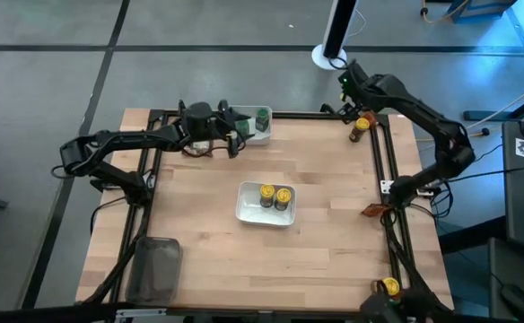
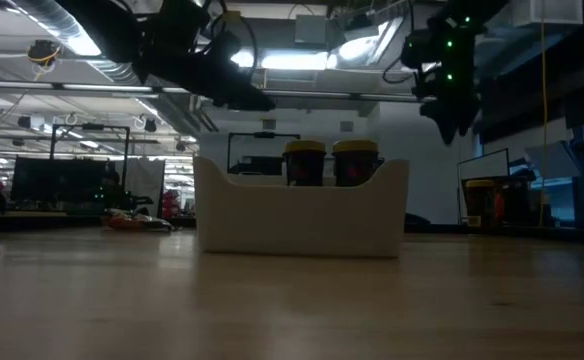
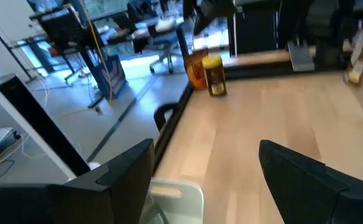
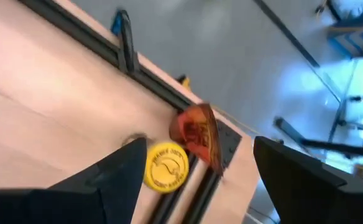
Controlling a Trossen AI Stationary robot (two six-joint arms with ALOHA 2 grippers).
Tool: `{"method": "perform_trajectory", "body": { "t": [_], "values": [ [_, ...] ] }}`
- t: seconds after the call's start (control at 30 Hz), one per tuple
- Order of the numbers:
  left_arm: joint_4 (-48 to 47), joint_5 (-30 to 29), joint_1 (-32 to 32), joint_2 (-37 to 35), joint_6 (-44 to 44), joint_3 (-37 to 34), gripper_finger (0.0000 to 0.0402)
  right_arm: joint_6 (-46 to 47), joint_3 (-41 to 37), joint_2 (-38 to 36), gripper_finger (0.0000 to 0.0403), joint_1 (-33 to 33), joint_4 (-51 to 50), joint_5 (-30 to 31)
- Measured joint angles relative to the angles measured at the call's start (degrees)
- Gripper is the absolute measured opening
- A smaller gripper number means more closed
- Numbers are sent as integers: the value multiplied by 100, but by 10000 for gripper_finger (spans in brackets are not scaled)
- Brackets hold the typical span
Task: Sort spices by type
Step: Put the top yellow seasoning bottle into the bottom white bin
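right gripper (image 1: 355,109) fingers spread wide, poised above a yellow-capped jar (image 4: 166,166) at the far right corner of the table (image 1: 334,233), nothing pinched. orange-brown packet (image 4: 198,135) propped just beside that jar, against the black frame rail (image 1: 389,170).

left gripper (image 1: 241,128) fingers likewise spread, empty, hovering over the near edge of a white rectangular bowl (image 1: 253,137) at the far edge of the table. green-capped jar (image 1: 262,117) upright inside that bowl.

second white bowl (image 1: 244,208) near the table's middle, two yellow-capped jars (image 1: 275,196) side by side in it, touching or nearly so. another orange-brown packet (image 1: 373,210) on the right rail, well apart from the first. one more yellow-capped jar (image 1: 388,287) at the near right corner. clear grey tray (image 1: 153,269) at the near left corner.
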Motion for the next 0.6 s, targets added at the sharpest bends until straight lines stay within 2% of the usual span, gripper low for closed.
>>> {"method": "perform_trajectory", "body": {
  "t": [0.2,0.4,0.6],
  "values": [
    [-105,-1,-17,-23,110,0,276,-42,0,121,294,-60,-88,-86],
    [-102,-3,-103,-23,111,0,276,123,0,161,294,-56,-262,-816],
    [-95,-5,-180,-23,145,0,276,371,-2,435,295,-144,-513,-791]
  ]
}}
